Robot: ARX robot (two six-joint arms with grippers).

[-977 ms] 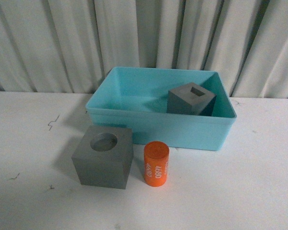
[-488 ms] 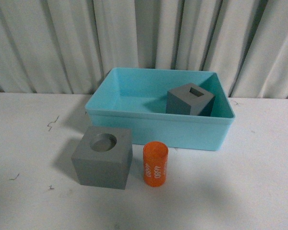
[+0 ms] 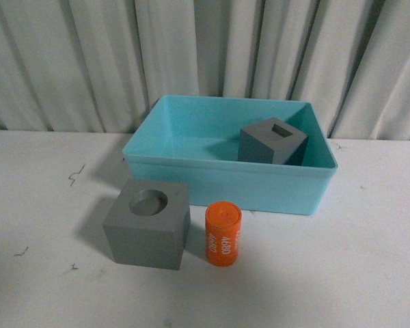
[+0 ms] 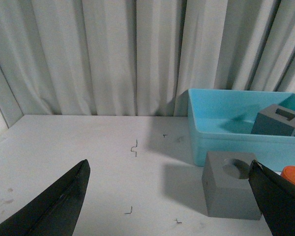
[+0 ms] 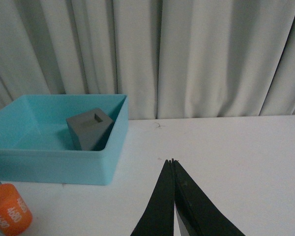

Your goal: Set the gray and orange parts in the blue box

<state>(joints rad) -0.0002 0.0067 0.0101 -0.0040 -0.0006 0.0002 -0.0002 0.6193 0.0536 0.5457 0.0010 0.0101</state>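
Observation:
A gray cube with a round recess point(image 3: 147, 225) stands on the white table in front of the blue box point(image 3: 260, 188). Just right of it is the upright orange cylinder point(image 3: 223, 236), printed "4680". A second gray cube with a square recess point(image 3: 272, 143) lies tilted inside the box, at its right side. Neither arm shows in the front view. My left gripper point(image 4: 168, 164) is open wide over bare table, its right finger close to the round-recess cube point(image 4: 231, 191). My right gripper point(image 5: 172, 161) is shut and empty, to the right of the box point(image 5: 54, 164).
Pale pleated curtains close off the back of the white table point(image 3: 369, 273). A few small dark marks point(image 4: 134, 147) dot the table to the left of the box.

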